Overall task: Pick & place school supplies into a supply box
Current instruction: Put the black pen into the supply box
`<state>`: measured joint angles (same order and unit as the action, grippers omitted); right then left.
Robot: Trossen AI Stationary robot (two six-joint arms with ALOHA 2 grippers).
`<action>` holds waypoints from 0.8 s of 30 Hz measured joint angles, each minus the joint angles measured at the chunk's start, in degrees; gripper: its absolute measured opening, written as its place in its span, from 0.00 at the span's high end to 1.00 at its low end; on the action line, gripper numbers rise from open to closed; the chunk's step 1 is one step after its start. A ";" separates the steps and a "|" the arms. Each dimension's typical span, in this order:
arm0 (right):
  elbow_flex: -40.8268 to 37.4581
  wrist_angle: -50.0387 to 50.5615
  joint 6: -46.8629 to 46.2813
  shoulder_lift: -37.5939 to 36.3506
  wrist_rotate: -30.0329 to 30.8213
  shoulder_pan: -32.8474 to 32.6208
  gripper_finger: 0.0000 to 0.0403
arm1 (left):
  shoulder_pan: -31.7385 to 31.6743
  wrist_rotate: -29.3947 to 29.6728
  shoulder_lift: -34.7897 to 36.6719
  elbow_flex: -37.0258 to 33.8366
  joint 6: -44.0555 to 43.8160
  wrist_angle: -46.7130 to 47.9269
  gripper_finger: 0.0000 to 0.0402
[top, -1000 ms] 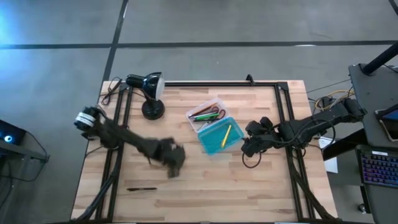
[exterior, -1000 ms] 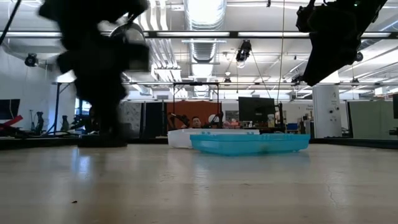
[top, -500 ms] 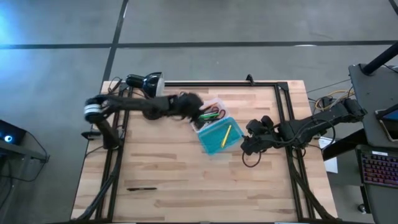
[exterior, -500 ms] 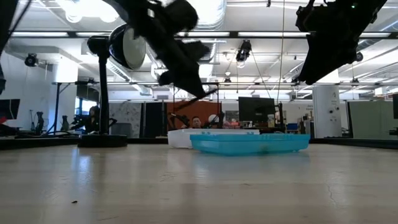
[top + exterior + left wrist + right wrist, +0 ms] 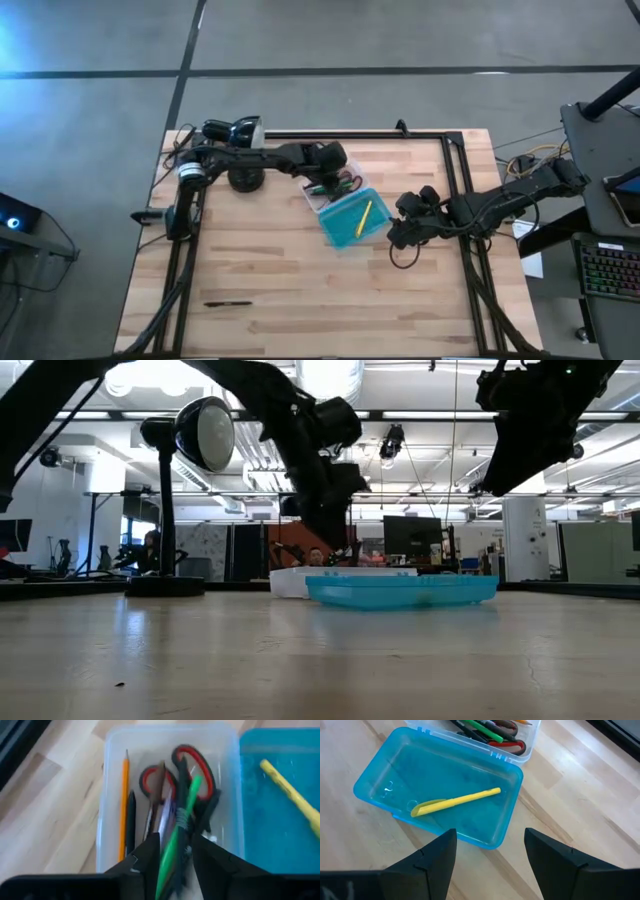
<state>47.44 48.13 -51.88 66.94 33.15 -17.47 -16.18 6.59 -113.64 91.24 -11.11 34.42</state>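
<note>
Far left on the pale wooden counter (image 5: 300, 300): one dark pen (image 5: 228, 303), lying alone. Black desk lamp (image 5: 240, 150) at the back. Left pincer (image 5: 335, 165) over the clear whitish half of the hinged plastic box (image 5: 112, 780), fingers parted, nothing gripped; red-handled scissors (image 5: 192, 767), green marker (image 5: 177, 837), orange pencil (image 5: 123, 805) inside. Yellow pen (image 5: 457, 801) in the teal half. Right pincer (image 5: 397, 236) just beside it, wide open, empty

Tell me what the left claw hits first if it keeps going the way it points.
Probably the green marker lying over the red-handled scissors in the clear half of the supply box; the left claw aims straight into it.
</note>
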 joint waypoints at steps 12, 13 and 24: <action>-0.74 -0.11 3.67 0.71 -0.13 0.26 0.44 | 17.97 -2.96 26.83 -15.18 3.53 5.29 0.75; -0.81 -0.10 4.24 0.74 -0.16 0.24 0.44 | 20.65 -2.97 29.43 -17.17 2.59 4.79 0.75; -0.90 -2.18 5.55 0.74 -0.31 0.28 0.44 | 50.96 -0.21 43.06 -40.77 -28.76 2.61 0.75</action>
<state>46.54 45.95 -46.33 67.68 32.84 -17.20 34.78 6.38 -70.58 50.47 -39.88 37.03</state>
